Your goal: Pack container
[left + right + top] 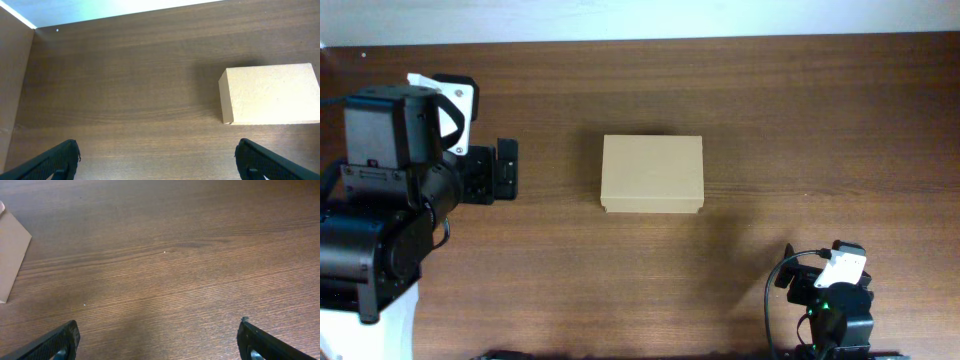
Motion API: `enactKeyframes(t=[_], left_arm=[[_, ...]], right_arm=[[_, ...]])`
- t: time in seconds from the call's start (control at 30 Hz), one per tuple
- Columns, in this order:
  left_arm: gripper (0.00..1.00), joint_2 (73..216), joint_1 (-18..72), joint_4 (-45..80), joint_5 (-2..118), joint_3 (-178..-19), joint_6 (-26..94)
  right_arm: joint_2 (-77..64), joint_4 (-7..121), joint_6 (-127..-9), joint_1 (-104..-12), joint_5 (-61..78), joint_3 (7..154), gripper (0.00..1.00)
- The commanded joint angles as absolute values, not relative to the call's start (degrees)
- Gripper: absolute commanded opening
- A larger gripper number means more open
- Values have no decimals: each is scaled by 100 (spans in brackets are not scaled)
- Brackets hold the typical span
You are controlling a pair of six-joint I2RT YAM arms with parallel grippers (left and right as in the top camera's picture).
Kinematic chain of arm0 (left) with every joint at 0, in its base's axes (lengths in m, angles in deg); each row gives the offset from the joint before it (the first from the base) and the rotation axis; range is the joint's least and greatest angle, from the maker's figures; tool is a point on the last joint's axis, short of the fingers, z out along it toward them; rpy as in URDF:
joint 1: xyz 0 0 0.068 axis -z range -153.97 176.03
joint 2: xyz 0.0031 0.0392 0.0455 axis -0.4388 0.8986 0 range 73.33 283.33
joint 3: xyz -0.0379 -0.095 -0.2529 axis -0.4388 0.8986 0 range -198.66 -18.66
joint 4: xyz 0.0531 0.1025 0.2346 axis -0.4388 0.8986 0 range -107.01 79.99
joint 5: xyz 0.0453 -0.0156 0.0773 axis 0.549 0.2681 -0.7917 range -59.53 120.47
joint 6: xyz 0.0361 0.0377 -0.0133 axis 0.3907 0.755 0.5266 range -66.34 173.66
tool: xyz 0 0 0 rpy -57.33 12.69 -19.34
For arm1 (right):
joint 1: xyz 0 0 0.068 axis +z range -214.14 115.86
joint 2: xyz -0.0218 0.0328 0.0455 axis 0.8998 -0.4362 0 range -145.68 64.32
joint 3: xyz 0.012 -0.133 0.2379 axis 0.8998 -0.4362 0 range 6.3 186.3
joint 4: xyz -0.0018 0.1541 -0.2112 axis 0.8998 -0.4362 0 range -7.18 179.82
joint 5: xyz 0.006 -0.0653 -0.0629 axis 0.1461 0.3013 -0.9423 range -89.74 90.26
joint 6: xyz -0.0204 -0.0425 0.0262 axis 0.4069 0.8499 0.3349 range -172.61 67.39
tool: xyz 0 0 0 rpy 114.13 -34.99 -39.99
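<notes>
Fingertips (pixel 55 160) of my left gripper (pixel 160 167) sit at the bottom edge of the left wrist view, spread wide over the wooden table (pixel 125 90) and gripping nothing. From there the container (pixel 272 95) lies toward 2 o'clock, its lid flat and closed, well apart from my fingers. Seen from overhead, it rests near the table's middle, with my left gripper at its 9 o'clock and my right gripper (pixel 160 347) down at its 5 o'clock, likewise spread wide and unladen.

No readable text, labels or numbers anywhere; box (pixel 652 174) faces plain.
</notes>
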State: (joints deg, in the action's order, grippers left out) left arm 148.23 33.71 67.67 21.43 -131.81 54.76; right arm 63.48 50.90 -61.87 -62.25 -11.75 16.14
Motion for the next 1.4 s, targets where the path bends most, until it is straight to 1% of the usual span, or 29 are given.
enactKeyframes(t=[0.0,0.33,0.47,0.57,0.7,0.83,1.0,1.17,1.37], left_arm=[[99,14831,3347,6776,2099,-13185,5524],[99,14820,3347,6774,2099,-13185,5524],[99,14342,3347,6647,2001,-12824,5590],[99,13736,3345,5675,1883,-11996,5592],[99,12460,3139,3373,1883,-9944,5590],[99,11256,2803,1557,1883,-7948,5592],[99,10036,2654,132,1879,-5959,5592],[99,8950,2656,-1101,1883,-4495,5590],[99,8071,2606,-1792,1881,-3443,5592]], right_arm=[[6414,5110,-6233,-6271,-1201,1562,99],[6414,5110,-6233,-6271,-1201,1562,99],[6414,5110,-6233,-6271,-1201,1562,99],[6414,5110,-6233,-6271,-1201,1562,99],[6414,5110,-6233,-6271,-1201,1562,99],[6414,5110,-6233,-6271,-1201,1562,99],[6414,5110,-6233,-6271,-1201,1562,99],[6414,5110,-6233,-6271,-1201,1562,99],[6414,5110,-6233,-6271,-1201,1562,99]])
